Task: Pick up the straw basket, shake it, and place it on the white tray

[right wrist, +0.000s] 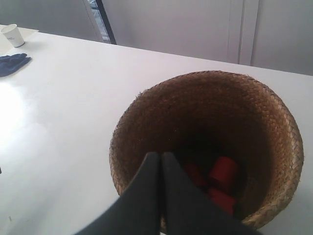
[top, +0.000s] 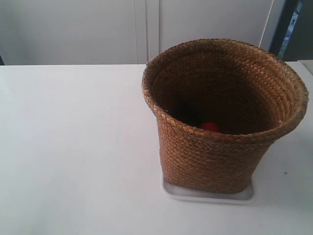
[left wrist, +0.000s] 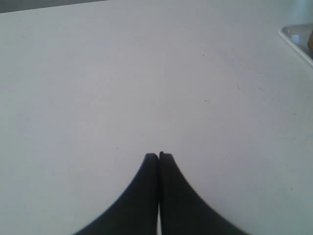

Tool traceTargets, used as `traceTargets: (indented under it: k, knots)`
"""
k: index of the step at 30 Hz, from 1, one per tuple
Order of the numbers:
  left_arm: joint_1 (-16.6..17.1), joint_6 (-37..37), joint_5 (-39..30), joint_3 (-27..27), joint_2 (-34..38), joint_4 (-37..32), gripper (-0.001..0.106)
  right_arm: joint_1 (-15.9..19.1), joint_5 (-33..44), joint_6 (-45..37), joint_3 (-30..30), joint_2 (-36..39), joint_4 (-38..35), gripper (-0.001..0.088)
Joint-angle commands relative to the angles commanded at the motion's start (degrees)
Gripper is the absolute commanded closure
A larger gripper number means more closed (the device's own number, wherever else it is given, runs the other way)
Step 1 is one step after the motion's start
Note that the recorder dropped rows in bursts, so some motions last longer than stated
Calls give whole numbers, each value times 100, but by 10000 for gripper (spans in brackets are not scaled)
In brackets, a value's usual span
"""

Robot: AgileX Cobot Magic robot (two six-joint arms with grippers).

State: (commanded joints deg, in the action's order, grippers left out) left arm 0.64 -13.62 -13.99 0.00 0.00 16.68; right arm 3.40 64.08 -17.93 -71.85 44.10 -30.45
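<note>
The brown woven straw basket [top: 220,122] stands upright on the white tray [top: 210,195], whose rim shows under its base. Red objects [right wrist: 222,178] lie in its dark bottom; one red object [top: 209,127] shows in the exterior view. My right gripper [right wrist: 161,154] is shut and empty, held back from the basket [right wrist: 205,147], pointing toward its opening. My left gripper [left wrist: 158,155] is shut and empty over bare white table, with a corner of the tray [left wrist: 296,39] off to one side. Neither arm appears in the exterior view.
The white table [top: 73,147] spreads wide beside the basket. A white cup [right wrist: 12,35] and a blue cloth [right wrist: 12,63] sit at a far table edge. White cabinet panels [top: 146,29] stand behind the table.
</note>
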Motion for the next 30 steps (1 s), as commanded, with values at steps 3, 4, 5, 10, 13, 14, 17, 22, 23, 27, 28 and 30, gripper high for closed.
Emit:
traceTargets:
  k: [3,4,5,10,13,14,17,22,23,27,28,30]
  knots:
    - [0,-10,0,0,0,0,1053,0,-12,7,0,0,52,868]
    - [0,-10,0,0,0,0,1053,0,-34,7,0,-8,166,868]
    - [0,-10,0,0,0,0,1053,0,-83,7,15,-34,243,868]
    - [0,-10,0,0,0,0,1053,0,-1488,7,674,-426,315,868]
    - [0,-10,0,0,0,0,1053,0,-2466,7,1348,-810,315,868]
    - [0,-10,0,0,0,0,1053,0,-2731,7,1576,-951,315,868]
    - [0,-10,0,0,0,0,1053,0,-3283,7,2197,-1377,315,868]
    - [0,-10,0,0,0,0,1053,0,-3421,7,3171,-1870,666,868]
    - [0,-10,0,0,0,0,1053,0,-3477,7,3337,-1882,749,868]
    - [0,-10,0,0,0,0,1053,0,-4126,93,3965,-1882,705,868]
    - [0,-10,0,0,0,0,1053,0,-4297,219,4096,-1882,708,868]
    - [0,-10,0,0,0,0,1053,0,-4709,545,4403,-1895,720,868]
